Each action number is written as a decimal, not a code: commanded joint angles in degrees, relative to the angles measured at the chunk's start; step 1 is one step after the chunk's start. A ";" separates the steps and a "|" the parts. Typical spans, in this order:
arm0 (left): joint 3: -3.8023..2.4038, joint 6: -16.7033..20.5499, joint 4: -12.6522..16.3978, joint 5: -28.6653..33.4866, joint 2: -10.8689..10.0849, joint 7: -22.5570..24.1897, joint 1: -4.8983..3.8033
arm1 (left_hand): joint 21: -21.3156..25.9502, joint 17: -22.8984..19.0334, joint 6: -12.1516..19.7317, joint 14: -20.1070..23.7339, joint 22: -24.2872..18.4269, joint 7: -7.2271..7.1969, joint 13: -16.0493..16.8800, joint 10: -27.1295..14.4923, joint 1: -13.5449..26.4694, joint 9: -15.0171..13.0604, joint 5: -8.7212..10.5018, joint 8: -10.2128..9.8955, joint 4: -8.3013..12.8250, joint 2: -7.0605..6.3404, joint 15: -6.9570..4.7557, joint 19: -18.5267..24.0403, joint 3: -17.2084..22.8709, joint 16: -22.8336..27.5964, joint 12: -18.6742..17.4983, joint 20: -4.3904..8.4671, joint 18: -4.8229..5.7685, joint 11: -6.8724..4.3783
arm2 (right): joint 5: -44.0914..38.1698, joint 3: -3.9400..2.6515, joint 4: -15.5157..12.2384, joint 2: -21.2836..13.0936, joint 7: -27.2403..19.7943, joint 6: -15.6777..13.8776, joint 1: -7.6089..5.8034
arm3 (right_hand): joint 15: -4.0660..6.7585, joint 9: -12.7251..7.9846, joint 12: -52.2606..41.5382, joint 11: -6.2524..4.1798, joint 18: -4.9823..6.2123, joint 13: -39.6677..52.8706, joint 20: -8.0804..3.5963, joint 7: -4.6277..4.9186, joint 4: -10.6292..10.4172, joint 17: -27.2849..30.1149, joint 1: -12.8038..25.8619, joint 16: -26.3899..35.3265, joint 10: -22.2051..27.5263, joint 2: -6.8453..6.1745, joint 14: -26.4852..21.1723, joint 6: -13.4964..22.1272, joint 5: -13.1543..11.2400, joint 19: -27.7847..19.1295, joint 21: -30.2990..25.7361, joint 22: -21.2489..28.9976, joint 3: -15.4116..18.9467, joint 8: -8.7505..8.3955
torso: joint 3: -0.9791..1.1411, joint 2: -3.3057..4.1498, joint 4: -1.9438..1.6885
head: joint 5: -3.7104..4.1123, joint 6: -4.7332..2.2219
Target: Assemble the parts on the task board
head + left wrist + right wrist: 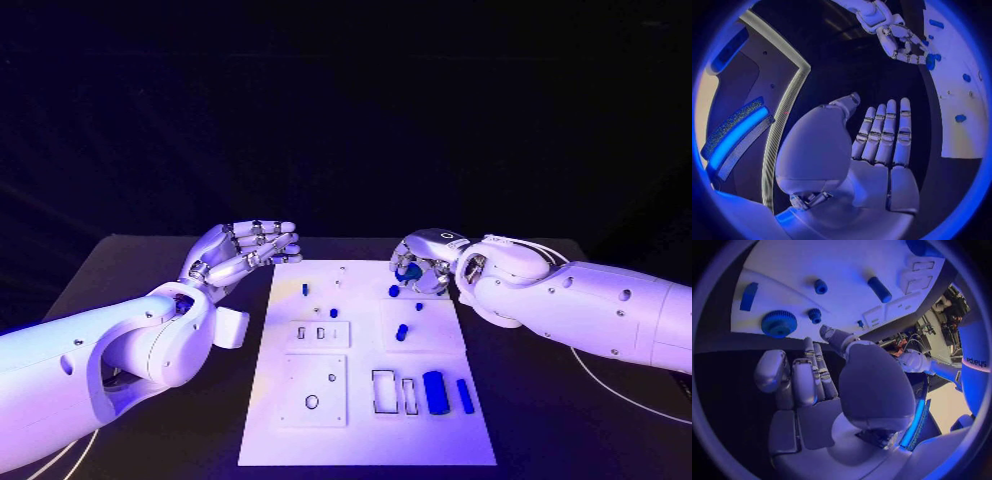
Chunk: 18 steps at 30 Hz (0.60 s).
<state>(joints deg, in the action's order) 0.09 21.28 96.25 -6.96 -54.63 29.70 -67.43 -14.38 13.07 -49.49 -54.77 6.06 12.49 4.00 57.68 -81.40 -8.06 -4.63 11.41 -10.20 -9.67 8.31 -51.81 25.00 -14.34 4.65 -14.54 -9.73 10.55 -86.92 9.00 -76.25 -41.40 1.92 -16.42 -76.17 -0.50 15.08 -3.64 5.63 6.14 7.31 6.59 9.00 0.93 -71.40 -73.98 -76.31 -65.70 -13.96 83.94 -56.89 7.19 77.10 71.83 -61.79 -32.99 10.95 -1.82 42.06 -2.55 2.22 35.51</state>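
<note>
The right hand (423, 265) is hovering at the task board (368, 440)'s one-o'clock corner, beside the blue gear (779, 323) — its fingers (814, 371) are apart, two curled and two reaching out, holding nothing. The left hand (245, 250) is waiting at eleven o'clock off the board, fingers (887, 132) straight, side by side, empty. Judging from this, the gear pickup is in hand — next it calls for fingers closing round the gear's rim.

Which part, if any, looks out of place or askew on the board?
Nothing stands out: the blue parts lie or stand on the board, none spilled onto the table. Both hands hold nothing.
</note>
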 commanded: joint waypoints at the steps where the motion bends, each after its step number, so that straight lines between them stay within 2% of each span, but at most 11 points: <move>1: -0.08 -1.76 0.32 0.58 -0.04 0.46 -0.19 | -0.25 0.05 0.11 0.19 0.00 1.01 -0.04 -0.01 0.15 -0.01 0.26 0.09 0.11 -0.33 0.05 -0.22 -0.02 -0.04 -0.35 0.09 -0.76 0.13 | -3.72 -0.03 0.19 0.26 2.39 2.17 0.01 | -0.25 0.22 -0.05 -0.04 -1.22 0.14 -0.03 0.05 -0.34 -1.24 -0.08 -1.22 0.35 -0.53 3.35 0.31 0.19 0.76 1.28 -1.84 -0.02 -0.07 | -0.06 0.45 -0.19 | 0.09 0.01; 4: -0.09 -1.81 0.34 0.70 -0.09 0.42 -0.24 | -0.25 0.05 0.11 0.19 0.00 1.01 -0.04 -0.01 0.15 -0.01 0.26 0.09 0.11 -0.33 0.05 -0.22 -0.02 -0.04 -0.35 0.09 -0.76 0.13 | -3.89 -0.02 0.27 0.42 2.65 2.82 0.04 | -0.29 0.39 -0.07 -0.03 -1.42 0.25 0.02 0.04 -0.43 -2.04 -0.10 -2.01 0.40 -0.53 3.44 0.30 0.24 1.20 2.18 -3.15 -0.06 -0.02 | -0.08 0.52 -0.26 | 0.12 0.09; 7: -0.09 -1.82 0.34 0.86 -0.18 0.37 -0.29 | -0.42 0.16 0.23 0.73 0.04 1.06 -0.07 -0.14 0.29 -0.01 0.26 0.06 0.13 -0.27 0.14 -0.47 -0.04 0.16 -0.55 0.11 -0.79 0.20 | -3.97 -0.01 0.45 0.65 2.78 3.62 0.13 | -0.32 0.57 -0.09 -0.02 -1.59 0.37 0.06 0.04 -0.58 -2.68 -0.06 -2.68 0.37 -0.52 3.51 0.26 0.24 1.58 2.98 -4.30 -0.10 0.04 | -0.08 0.58 -0.18 | 0.03 0.17; 18: -0.10 -1.89 0.28 1.06 -0.31 0.17 -0.44 | -0.67 0.27 0.30 1.03 0.12 1.10 -0.08 -0.20 0.34 -0.02 0.26 0.05 0.22 -0.25 0.18 -0.83 -0.06 0.26 -0.66 0.16 -0.81 0.25 | -3.90 0.02 0.89 1.33 2.74 5.00 0.46 | -0.27 0.96 -0.27 -0.15 -1.79 0.70 0.09 -0.10 -1.03 -3.46 0.15 -3.60 -0.21 -0.38 3.56 0.19 0.14 1.99 4.04 -5.83 -0.22 0.19 | -0.05 0.88 -0.19 | -0.09 0.38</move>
<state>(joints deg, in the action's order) 0.05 20.52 96.38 -6.31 -54.95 29.65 -67.72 -14.81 13.26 -49.48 -54.22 6.12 12.49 3.99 57.67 -81.40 -8.05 -4.64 11.41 -10.20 -9.66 8.44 -52.29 25.00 -14.34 4.32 -14.47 -9.71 10.55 -89.78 9.03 -75.39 -40.15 4.35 -13.24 -75.76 -0.51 15.99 -3.64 5.64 5.28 7.93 6.77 9.00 0.29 -74.81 -73.98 -79.72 -65.70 -13.96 83.94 -56.89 7.21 78.71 75.55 -67.55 -33.29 10.96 -1.88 42.84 -2.74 2.18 35.84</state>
